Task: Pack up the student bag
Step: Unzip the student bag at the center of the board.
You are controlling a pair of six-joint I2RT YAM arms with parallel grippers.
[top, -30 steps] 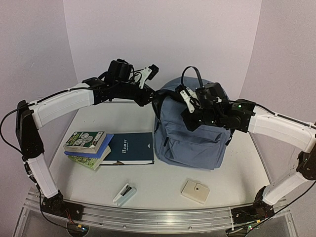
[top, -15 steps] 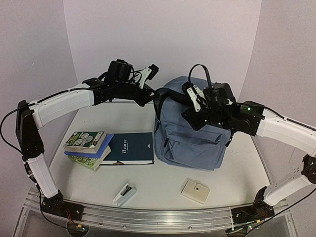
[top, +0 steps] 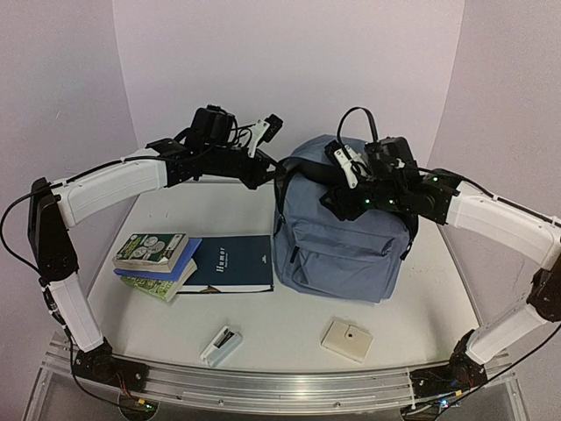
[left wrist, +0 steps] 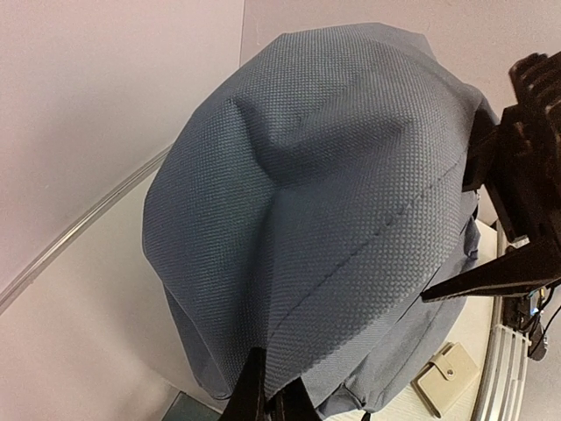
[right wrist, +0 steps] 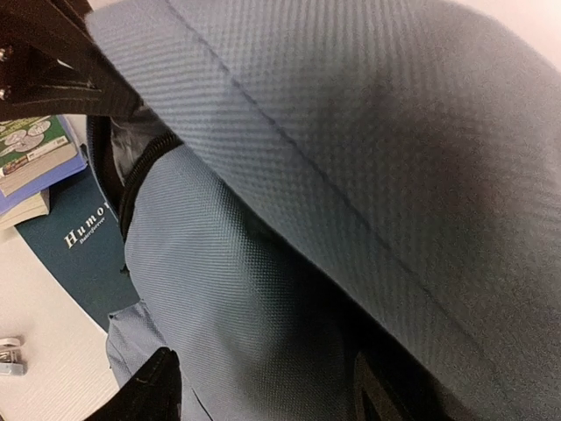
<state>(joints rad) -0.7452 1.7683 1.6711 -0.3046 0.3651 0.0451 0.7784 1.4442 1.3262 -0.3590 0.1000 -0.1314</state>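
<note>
The slate-blue student bag [top: 342, 246] stands upright at the right of the table's middle. My left gripper [top: 277, 172] is at the bag's upper left edge. In the left wrist view its fingers [left wrist: 254, 395] are shut on a fold of the bag's fabric [left wrist: 324, 202]. My right gripper [top: 340, 195] hovers at the bag's top front. Its dark fingertips [right wrist: 149, 390] stand wide apart, open, with bag fabric [right wrist: 263, 289] just ahead of them. A black zipper [right wrist: 140, 171] runs along the bag's left side.
A stack of books [top: 156, 261] and a dark blue book [top: 232, 263] lie left of the bag. A small white object [top: 221, 345] and a beige square case [top: 347, 339] sit near the front edge. Walls close in behind and on both sides.
My right gripper has opened and shifted a little back and right over the bag's top. Its cable loop has swung right. The left arm holds its place.
</note>
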